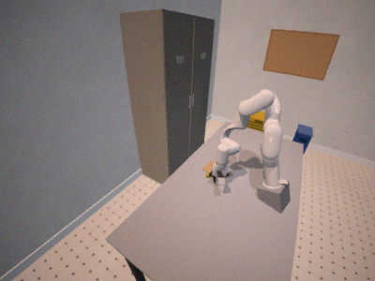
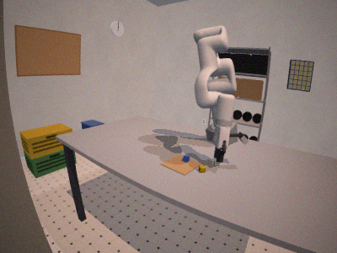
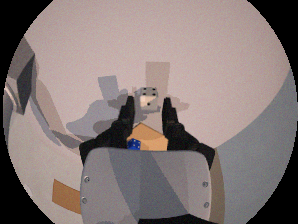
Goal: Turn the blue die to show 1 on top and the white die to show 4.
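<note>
At the upper centre of the wrist view, the white die [image 3: 149, 99] sits between the fingertips of the gripper [image 1: 220, 177] [image 2: 218, 161] [image 3: 148, 104], gaps at both sides; fingers part-open, holding nothing. Four pips on its upper visible face, one on the lower. Lower centre, exterior view: blue die [image 2: 186, 158] [image 3: 134, 144] on the orange mat [image 1: 208, 167] [image 2: 179, 165] [image 3: 154, 141]; yellow die [image 2: 202, 169] [image 1: 208, 174] near its right corner.

Mat [image 1: 209, 166] [image 2: 179, 165] [image 3: 150, 136] is basically plain tan-orange, with a blue die [image 2: 185, 158] [image 3: 134, 144] sporting pale dots, lower centre of the wrist view. Die at centre there is whitish-grey with black pips, the white die [image 3: 148, 100]. Yellow die [image 1: 208, 174] [image 2: 202, 169] has dark pips.
</note>
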{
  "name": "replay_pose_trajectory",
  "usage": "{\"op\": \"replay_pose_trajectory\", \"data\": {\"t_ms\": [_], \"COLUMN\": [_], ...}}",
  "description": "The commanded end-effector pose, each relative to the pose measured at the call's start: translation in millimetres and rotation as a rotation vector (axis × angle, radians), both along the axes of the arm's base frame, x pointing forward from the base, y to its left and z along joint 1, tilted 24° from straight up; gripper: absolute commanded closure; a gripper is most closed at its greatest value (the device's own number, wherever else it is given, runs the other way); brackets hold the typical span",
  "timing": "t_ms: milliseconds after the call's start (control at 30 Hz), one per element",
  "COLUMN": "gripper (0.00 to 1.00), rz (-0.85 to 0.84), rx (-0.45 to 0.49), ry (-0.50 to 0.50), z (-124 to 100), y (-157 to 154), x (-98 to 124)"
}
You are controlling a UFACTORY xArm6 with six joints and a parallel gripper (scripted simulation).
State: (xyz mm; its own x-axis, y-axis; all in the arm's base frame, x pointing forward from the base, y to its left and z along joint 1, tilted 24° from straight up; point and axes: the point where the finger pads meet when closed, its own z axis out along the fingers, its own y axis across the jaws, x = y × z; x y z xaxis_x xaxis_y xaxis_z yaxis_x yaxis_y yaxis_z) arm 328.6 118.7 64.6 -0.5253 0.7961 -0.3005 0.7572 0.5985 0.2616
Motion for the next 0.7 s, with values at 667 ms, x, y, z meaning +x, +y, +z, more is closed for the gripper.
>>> {"op": "replay_pose_trajectory", "data": {"t_ms": [667], "gripper": [0.58], "rz": [0.000], "rx": [0.001], "ry": [-0.002], "z": [-22.2], "y": [-1.8], "x": [10.5]}}
